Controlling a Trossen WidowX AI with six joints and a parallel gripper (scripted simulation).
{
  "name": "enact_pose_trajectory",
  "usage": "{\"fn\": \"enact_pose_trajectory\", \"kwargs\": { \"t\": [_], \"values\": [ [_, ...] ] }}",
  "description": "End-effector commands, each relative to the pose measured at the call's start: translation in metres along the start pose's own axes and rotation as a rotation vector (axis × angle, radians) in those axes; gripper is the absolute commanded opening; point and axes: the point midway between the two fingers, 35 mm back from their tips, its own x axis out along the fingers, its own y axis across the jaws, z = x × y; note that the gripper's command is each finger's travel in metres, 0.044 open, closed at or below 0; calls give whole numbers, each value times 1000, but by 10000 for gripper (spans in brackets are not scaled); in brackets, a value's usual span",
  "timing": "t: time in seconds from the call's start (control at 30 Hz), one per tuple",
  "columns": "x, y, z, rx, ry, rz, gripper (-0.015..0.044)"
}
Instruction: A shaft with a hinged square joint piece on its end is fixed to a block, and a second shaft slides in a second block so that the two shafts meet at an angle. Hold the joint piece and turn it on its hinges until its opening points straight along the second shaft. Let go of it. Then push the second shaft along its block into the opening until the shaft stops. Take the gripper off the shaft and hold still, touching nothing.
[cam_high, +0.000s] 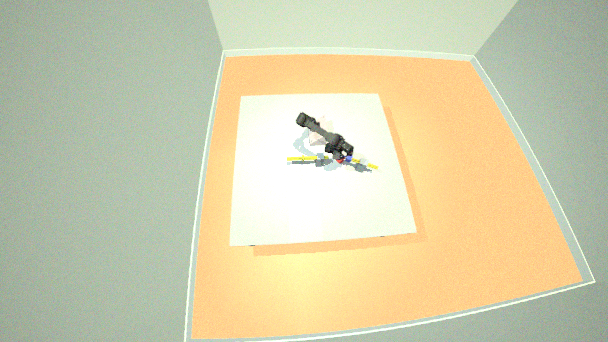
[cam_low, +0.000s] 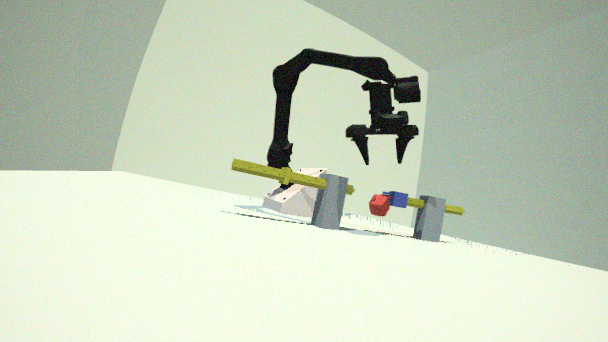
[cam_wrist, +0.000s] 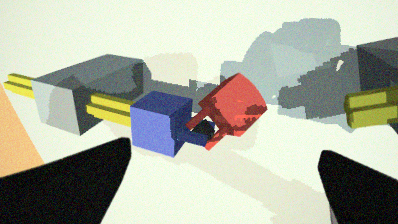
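Note:
The red joint piece (cam_high: 340, 161) (cam_low: 379, 205) (cam_wrist: 237, 105) hangs on the blue fork (cam_high: 349, 158) (cam_low: 398, 199) (cam_wrist: 152, 127) at the end of the fixed yellow shaft (cam_high: 372, 166) (cam_low: 455, 210) (cam_wrist: 110, 110). In the wrist view the red piece slants up to the right, out of line with the second yellow shaft (cam_high: 300, 158) (cam_low: 257, 168) (cam_wrist: 372, 110). That shaft passes through its grey block (cam_low: 330, 202) (cam_wrist: 380, 70), and its near end is apart from the red piece. My gripper (cam_low: 383, 163) (cam_wrist: 225, 153) is open and empty, pointing down above the red piece, touching nothing.
The fixed shaft's grey block (cam_low: 431, 218) (cam_wrist: 107, 75) stands on the far side of the blue fork. A raised collar (cam_low: 285, 175) sits on the second shaft. The arm's pale base (cam_low: 295, 200) is behind the second shaft. All stand on the white table top (cam_high: 280, 210).

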Motion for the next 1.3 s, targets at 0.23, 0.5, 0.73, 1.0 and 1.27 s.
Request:
{"fn": "enact_pose_trajectory", "kwargs": {
  "t": [0.23, 0.5, 0.73, 1.0, 1.27],
  "values": [
    [27, 12, -19, -294, -60, -225, 440],
    [30, 14, -21, -338, -67, -255, 440],
    [32, 13, -21, -508, -31, -242, 440],
    [34, 11, -20, -723, 9, -221, 440],
    [37, 10, -19, -939, 44, -195, 440]
  ]
}}
